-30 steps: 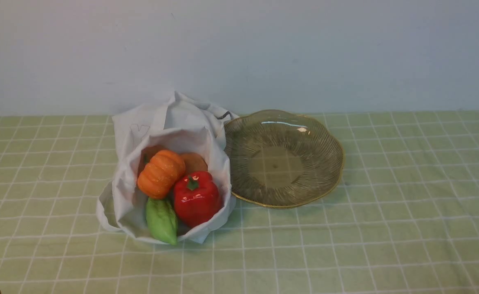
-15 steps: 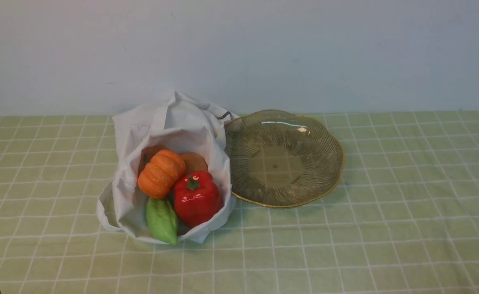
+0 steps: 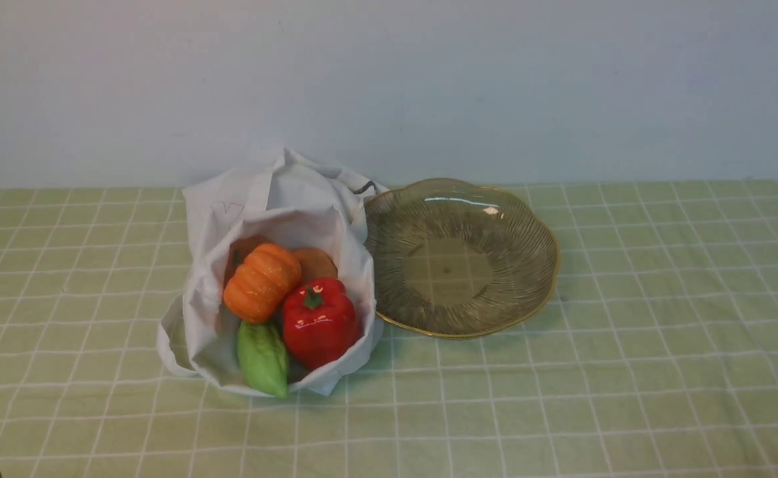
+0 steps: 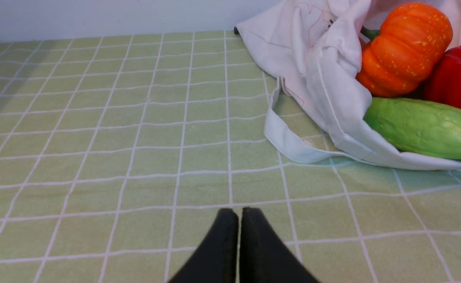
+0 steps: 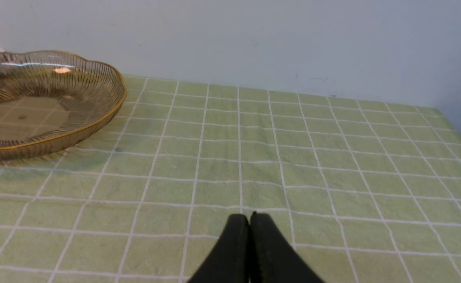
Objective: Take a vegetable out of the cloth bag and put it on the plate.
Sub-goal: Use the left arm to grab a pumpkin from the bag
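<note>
Orange pumpkin (image 3: 262, 283) w/ green stem sits inside mouth of white cloth bag (image 3: 309, 226), behind green gourd (image 3: 262, 358), L of red pepper (image 3: 319, 323). Its stem end points L, per L wrist cam; long axis hard to tell. Amber plate (image 3: 449, 265) is just R of bag. Green checked tablecloth (image 3: 595, 398) under bag; pale wall (image 3: 389, 86) behind it. L gripper (image 4: 240, 212) & R gripper (image 5: 251, 217), both nearer robot than bag: jaws closed, nothing held.

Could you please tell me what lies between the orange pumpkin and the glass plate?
The front view shows the bag's side between pumpkin and plate.
</note>
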Robot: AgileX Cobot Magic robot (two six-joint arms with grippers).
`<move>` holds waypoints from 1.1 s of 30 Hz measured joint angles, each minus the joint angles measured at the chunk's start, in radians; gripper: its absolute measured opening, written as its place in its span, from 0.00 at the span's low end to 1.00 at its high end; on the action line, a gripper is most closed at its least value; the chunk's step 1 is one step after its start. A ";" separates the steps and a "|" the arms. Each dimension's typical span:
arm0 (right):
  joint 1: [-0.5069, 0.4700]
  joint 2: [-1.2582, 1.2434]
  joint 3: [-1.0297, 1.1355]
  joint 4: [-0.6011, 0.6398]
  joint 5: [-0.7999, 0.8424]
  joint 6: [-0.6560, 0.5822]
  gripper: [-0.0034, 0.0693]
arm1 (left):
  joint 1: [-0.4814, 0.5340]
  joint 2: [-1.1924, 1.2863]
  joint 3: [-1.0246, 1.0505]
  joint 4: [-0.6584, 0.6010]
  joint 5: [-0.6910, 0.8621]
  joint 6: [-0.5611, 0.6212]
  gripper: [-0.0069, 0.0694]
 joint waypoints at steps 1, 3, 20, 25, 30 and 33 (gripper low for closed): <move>0.000 0.000 0.000 0.000 0.000 0.000 0.03 | 0.000 0.000 0.000 0.000 0.000 0.000 0.08; 0.000 0.000 0.000 0.000 0.000 0.000 0.03 | 0.000 0.000 0.000 0.000 0.000 0.000 0.08; 0.000 0.000 0.000 0.000 0.000 0.000 0.03 | 0.000 0.000 0.000 0.001 0.000 0.002 0.08; 0.000 0.000 0.000 0.000 0.000 0.000 0.03 | 0.000 0.000 0.000 -0.090 -0.001 -0.061 0.08; 0.000 0.000 0.000 0.000 0.000 0.000 0.03 | 0.000 0.000 0.000 -0.564 0.000 -0.331 0.08; 0.000 0.000 0.000 0.000 0.000 0.000 0.03 | 0.000 0.000 0.000 -0.785 0.000 -0.393 0.08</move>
